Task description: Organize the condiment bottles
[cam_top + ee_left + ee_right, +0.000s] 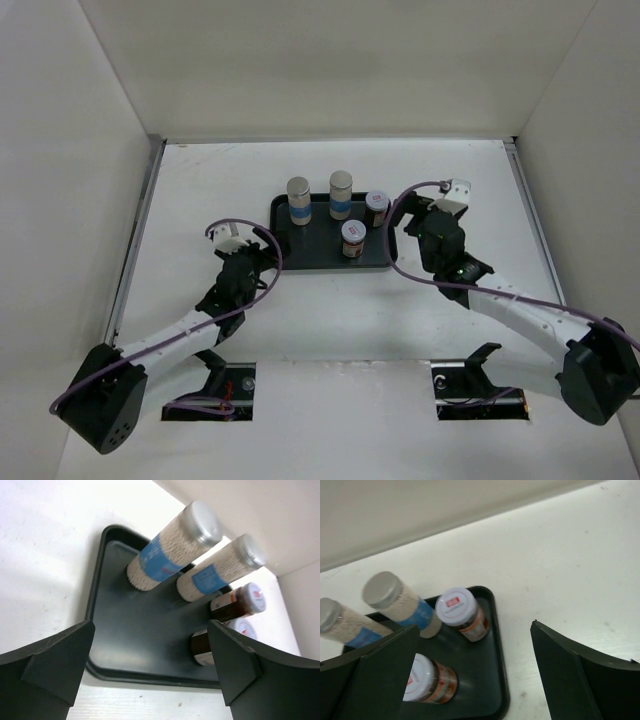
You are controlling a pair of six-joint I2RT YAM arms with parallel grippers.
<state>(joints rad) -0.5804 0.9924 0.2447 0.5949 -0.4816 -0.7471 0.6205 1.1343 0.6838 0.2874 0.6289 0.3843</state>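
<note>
Left gripper (150, 665): fingers spread wide, nothing in between, aimed at the closest corner of the black tray (107, 625) and sitting just short of it. Ahead of it, past a bare stretch of tray floor, first tall bottle (167, 550) and second tall bottle (220, 570), both pale with a blue band and grey cap, upright, side by side, close but apart. Further right of those, far jar (235, 602), and closer in, near jar (202, 647), half hidden behind the right finger.

Right gripper (470, 680): same story, wide open and empty, hanging by the opposite edge of the tray. Down to its left, near jar, just past the left finger; far jar ahead and slightly left; tall pair beyond that, further left.

So, all four already on the tray and standing. Reads to me like the very end of the job, or a last tidy-up. Tall pair in a decent row; jars staggered, not lined up with anything.

Next move, just guessing: either pulling both arms clear, or straightening the near jar. For the second option, a job for the closer arm: reach left over the tray lip, come down around the jar below its lid, avoid bumping the far jar, squeeze gently. Smooth round sides, so probably easy to tip or spin.
</note>
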